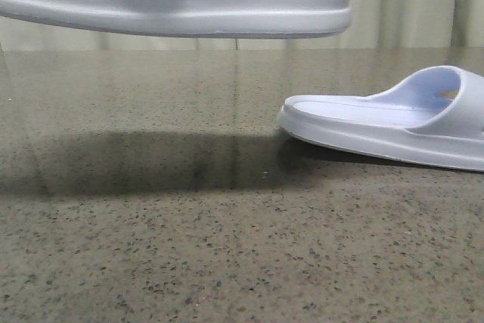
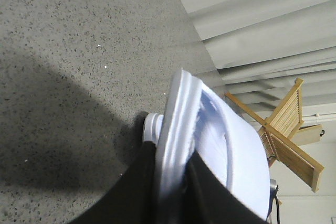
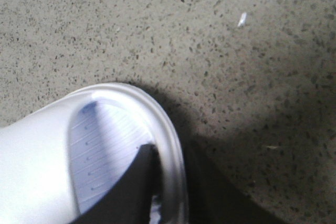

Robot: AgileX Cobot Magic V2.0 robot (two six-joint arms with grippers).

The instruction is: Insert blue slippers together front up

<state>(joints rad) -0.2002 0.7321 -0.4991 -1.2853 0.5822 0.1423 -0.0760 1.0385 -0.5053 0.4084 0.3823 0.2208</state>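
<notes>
No readable text shows anywhere (the slippers point(image 1: 227, 5) seem unmarked, though partly hidden).

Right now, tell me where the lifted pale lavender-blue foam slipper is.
Front view: the lifted pale lavender-blue foam slipper hangs upper left above the speckled table, held by the left gripper, left of the other slipper.

The table point(image 1: 189, 262) is a dark speckled stone-look slab, glossy enough to throw back a soft reflection of the pale curtain behind it. Only one slipper point(image 1: 393, 122) sits on it, off to the right, sole down with its rounded end pointing left and its strap toward the right edge. A broad dark shadow point(image 1: 144, 160) spreads across the table to the left of it.
</notes>
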